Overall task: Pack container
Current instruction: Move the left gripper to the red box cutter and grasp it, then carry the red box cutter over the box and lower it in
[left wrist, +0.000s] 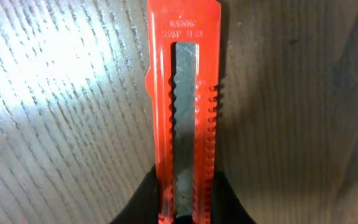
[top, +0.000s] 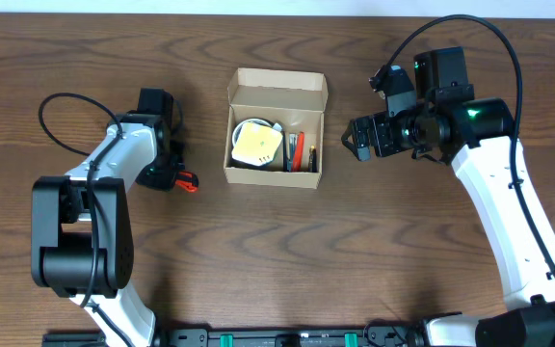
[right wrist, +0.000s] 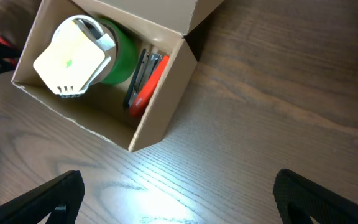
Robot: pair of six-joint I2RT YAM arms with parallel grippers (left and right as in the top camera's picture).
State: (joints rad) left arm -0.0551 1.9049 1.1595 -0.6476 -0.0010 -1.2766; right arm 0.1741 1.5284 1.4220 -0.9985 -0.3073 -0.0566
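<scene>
The container (top: 273,177) is a tan cardboard box at the table's middle, open, with its lid flap standing at the back. In it lie a white and yellow object (top: 255,145), a green roll (right wrist: 120,56) and red and dark tools (top: 300,152). My left gripper (top: 169,176) is left of the box, shut on an orange-red utility knife (top: 187,181). In the left wrist view the knife (left wrist: 185,93) lies over the wood between the fingers (left wrist: 185,196). My right gripper (top: 359,138) is open and empty to the right of the box; the box also shows in the right wrist view (right wrist: 163,106).
The table is dark brown wood (top: 277,260). The left arm's black cable (top: 66,111) loops over the table at the left. The right arm's cable (top: 489,39) arches at the back right.
</scene>
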